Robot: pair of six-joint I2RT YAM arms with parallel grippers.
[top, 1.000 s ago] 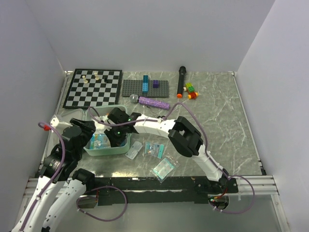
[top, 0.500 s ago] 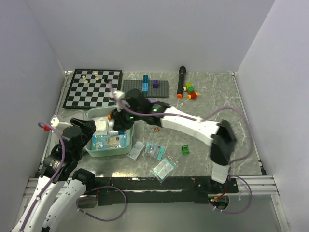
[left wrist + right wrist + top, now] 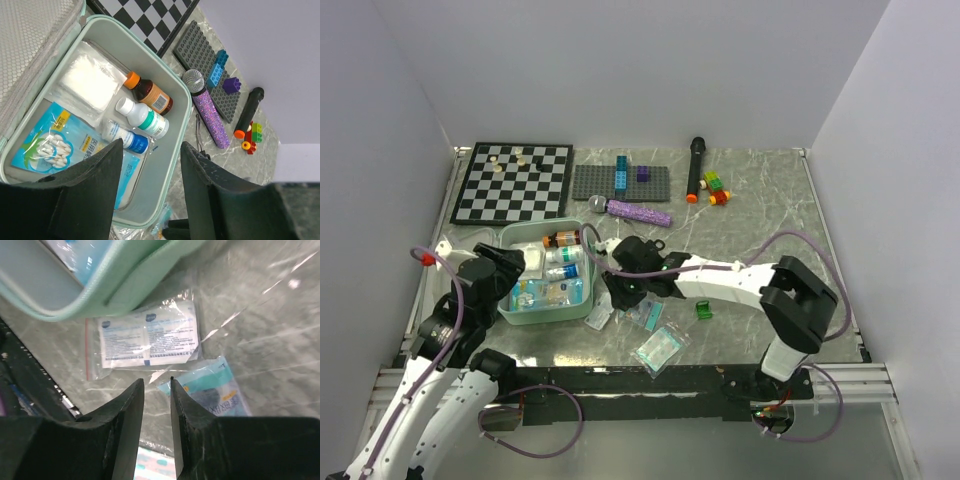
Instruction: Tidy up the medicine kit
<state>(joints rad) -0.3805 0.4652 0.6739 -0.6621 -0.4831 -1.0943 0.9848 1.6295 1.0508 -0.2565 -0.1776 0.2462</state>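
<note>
We find the medicine kit (image 3: 545, 317) lying open at near left. The left gripper (image 3: 150, 155) hangs spread above it (bottles (image 3: 150, 97) inside). The right gripper (image 3: 153, 385), narrowly parted and empty, sits just beside the kit's right rim, over a sachet (image 3: 147, 340).

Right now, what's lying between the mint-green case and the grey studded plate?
A purple glittery microphone lies between the medicine kit and the studded plate, clearest in the left wrist view.

Bright, even light with soft shadows; glare streaks the clear packet (image 3: 145, 340) (right wrist view).
</note>
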